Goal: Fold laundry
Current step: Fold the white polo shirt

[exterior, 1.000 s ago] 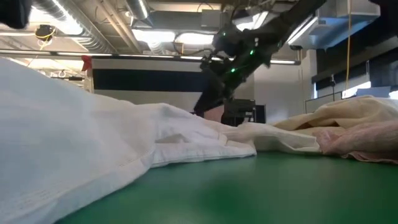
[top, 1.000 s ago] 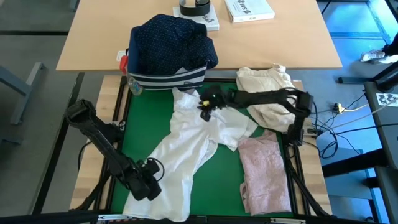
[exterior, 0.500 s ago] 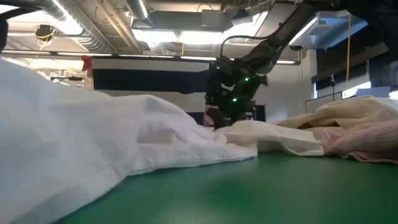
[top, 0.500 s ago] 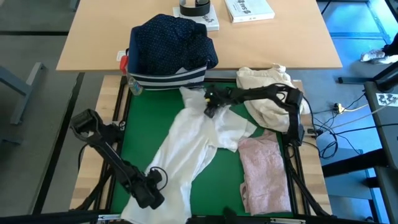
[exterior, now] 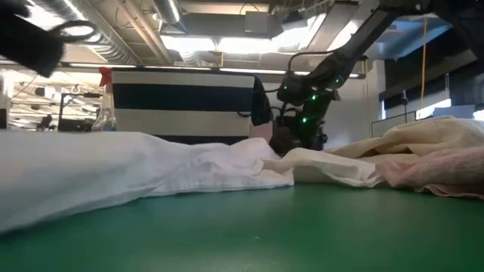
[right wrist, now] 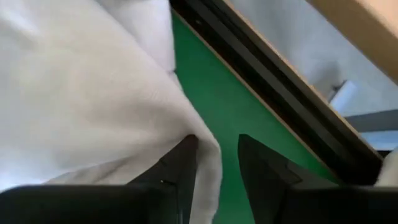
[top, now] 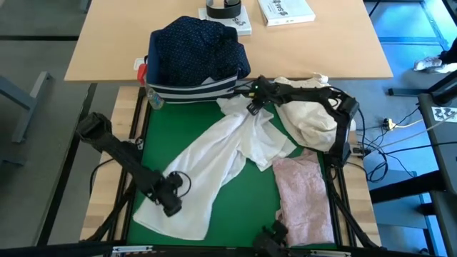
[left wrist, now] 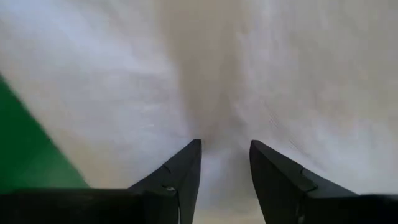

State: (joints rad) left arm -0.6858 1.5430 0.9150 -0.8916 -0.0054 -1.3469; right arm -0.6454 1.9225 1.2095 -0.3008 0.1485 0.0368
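Soft matt white shirt (top: 214, 160) cloth lies creased on a smooth green table mat (top: 161, 135)

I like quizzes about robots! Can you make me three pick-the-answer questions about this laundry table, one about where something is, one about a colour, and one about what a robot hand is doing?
1. Where does the pink top lie?
A. On the green mat's right side
B. In the striped bin
C. On the wooden table

2. What colour is the shirt both arms hold?
A. Navy
B. White
C. Grey

3. What are the fingers of the right gripper doing?
A. Spread wide above a book
B. Pinching a fold of the white shirt
C. Holding a bottle

Answers:
1 A: the high view shows it beside the white shirt, near the mat's right edge.
2 B: it stretches white between the left gripper and the right one.
3 B: the right wrist view shows cloth between them.
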